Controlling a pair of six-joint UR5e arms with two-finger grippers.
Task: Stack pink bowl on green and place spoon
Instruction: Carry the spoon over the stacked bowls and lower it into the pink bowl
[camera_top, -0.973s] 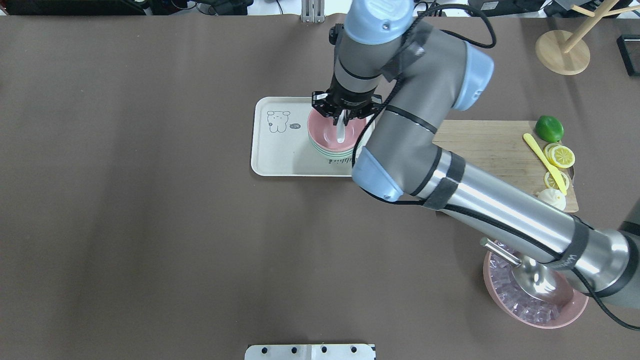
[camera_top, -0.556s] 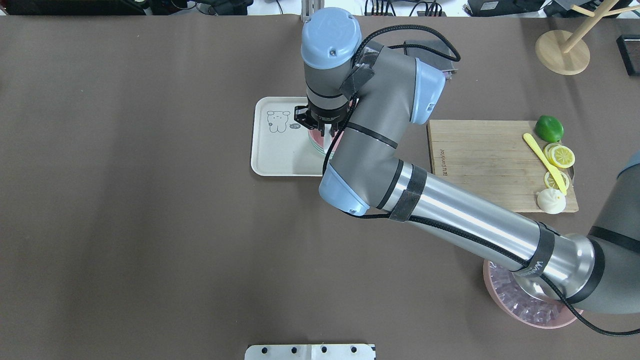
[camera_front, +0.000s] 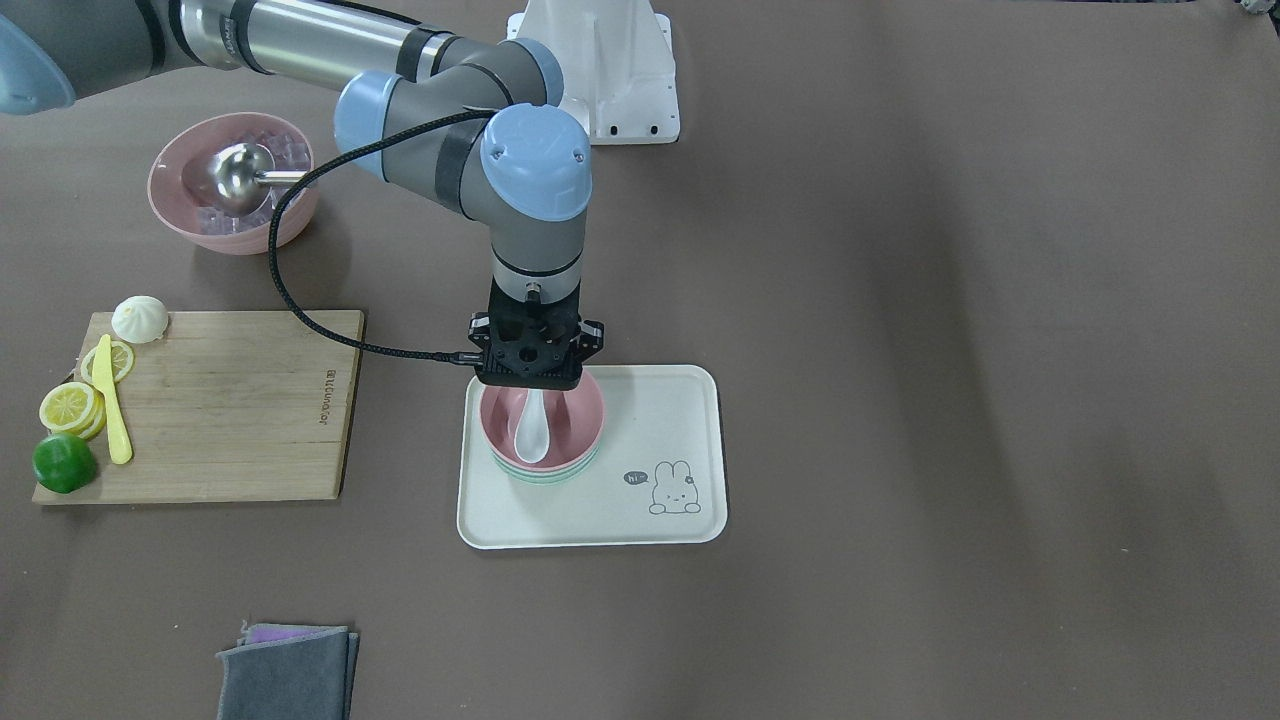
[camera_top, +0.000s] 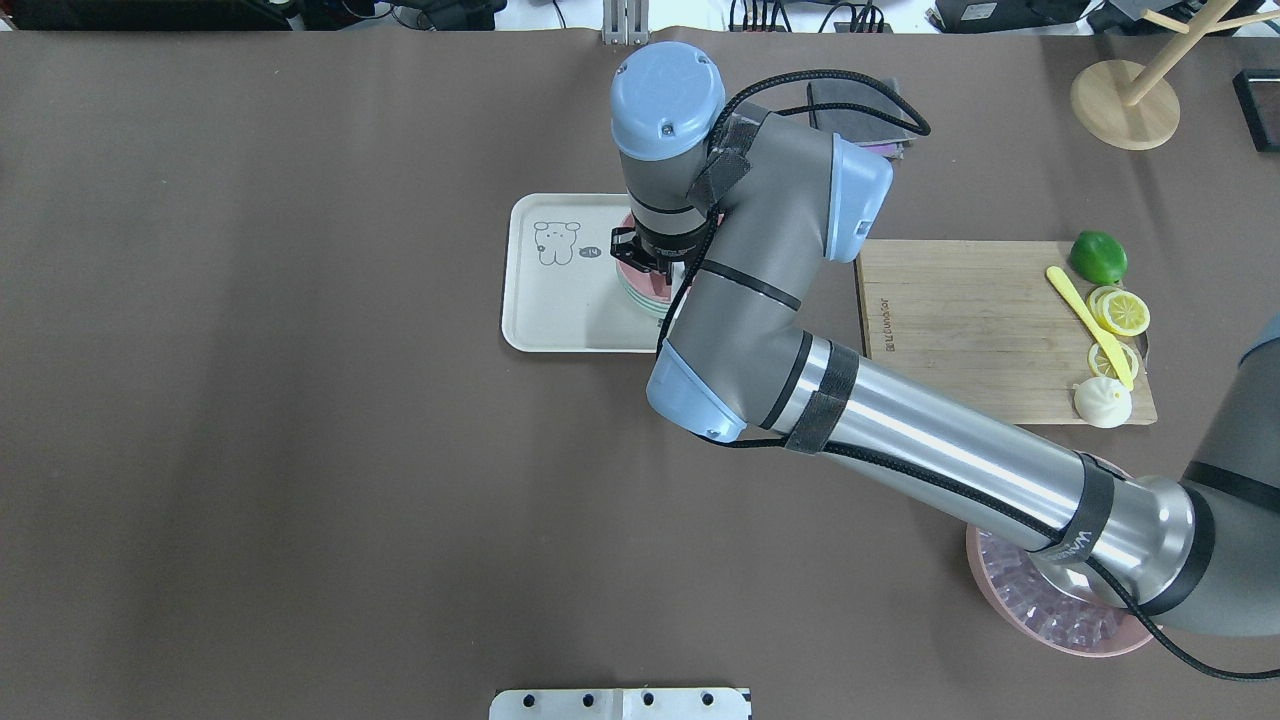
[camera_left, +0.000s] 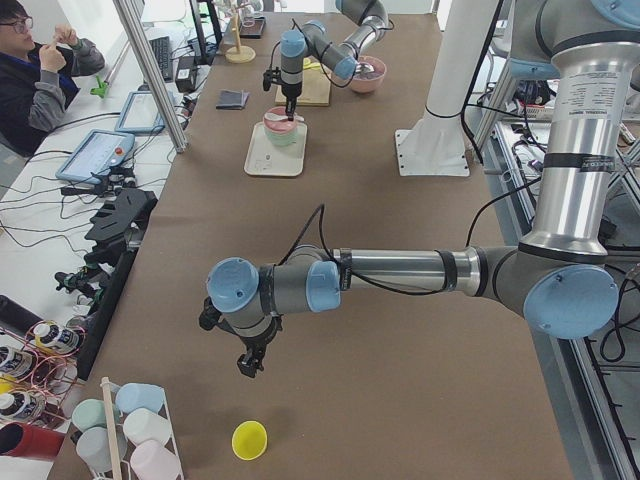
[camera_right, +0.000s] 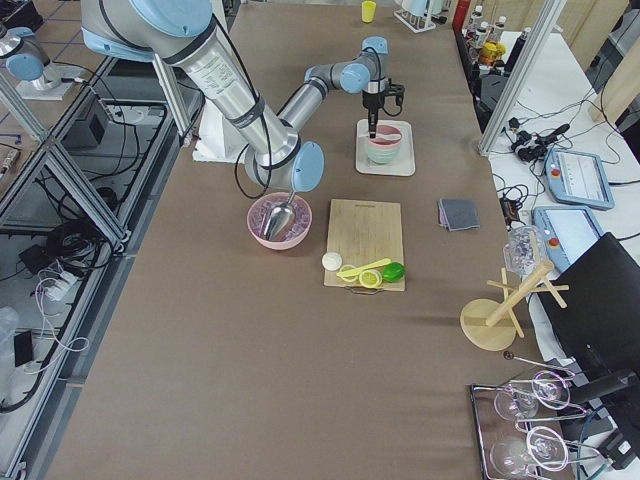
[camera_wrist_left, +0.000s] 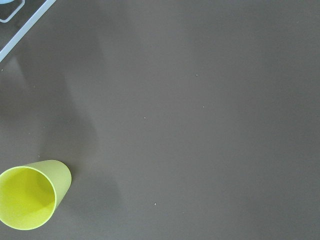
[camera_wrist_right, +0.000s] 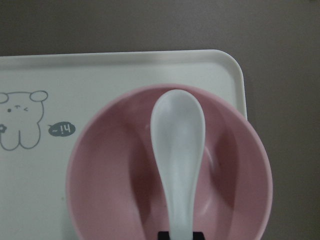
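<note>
The pink bowl (camera_front: 578, 412) sits nested in the green bowl (camera_front: 545, 478) on the cream tray (camera_front: 650, 420). My right gripper (camera_front: 533, 388) hangs straight down over the bowls' back rim, shut on the handle of the white spoon (camera_front: 530, 435). The spoon's scoop rests inside the pink bowl, as the right wrist view shows: spoon (camera_wrist_right: 177, 140), pink bowl (camera_wrist_right: 110, 170), tray (camera_wrist_right: 100, 70). In the overhead view the wrist hides most of the bowls (camera_top: 630, 282). My left gripper (camera_left: 250, 362) shows only in the exterior left view, far from the tray; I cannot tell its state.
A wooden cutting board (camera_front: 230, 400) with lime, lemon slices, yellow knife and bun lies beside the tray. A pink bowl of ice (camera_front: 195, 220) with a metal scoop stands behind it. A grey cloth (camera_front: 285, 670) lies in front. A yellow cup (camera_wrist_left: 30, 200) lies near the left gripper.
My right wrist has come down and turned a little over the stacked bowls, so it now covers them from overhead. The spoon stays in the gripper, over the pink bowl.
</note>
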